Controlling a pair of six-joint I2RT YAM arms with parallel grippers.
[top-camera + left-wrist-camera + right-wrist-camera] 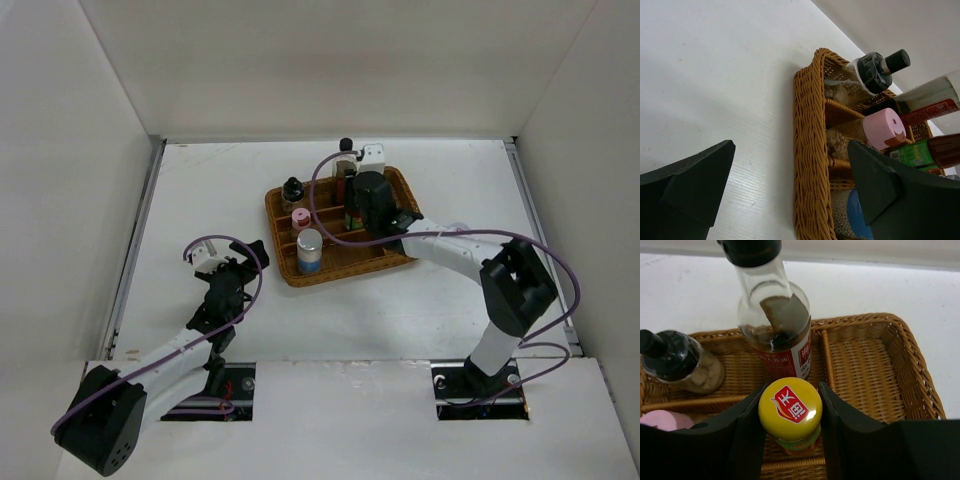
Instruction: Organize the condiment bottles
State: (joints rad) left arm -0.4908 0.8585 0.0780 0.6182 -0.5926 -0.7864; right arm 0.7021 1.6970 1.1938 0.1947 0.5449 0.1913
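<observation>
The brown wicker tray [272, 215] holds the bottles. A squat dark black-capped bottle [292, 189], a pink-lidded jar [299, 218] and a silver-lidded blue-label shaker [310, 250] stand along its left side. A tall clear black-capped bottle [346, 150] stands at the back. My right gripper [358, 205] is over the tray. In the right wrist view its fingers close on the yellow-orange cap of the green bottle [790, 407], which stands upright in front of the tall bottle [775, 325]. My left gripper [235, 258] is open and empty, low over the table left of the tray [807, 150].
White walls enclose the table at the back and on both sides. The tray's right compartment [875, 355] shows bare wicker. The pink lid [883, 127] and the squat bottle [875, 70] show past the tray rim in the left wrist view.
</observation>
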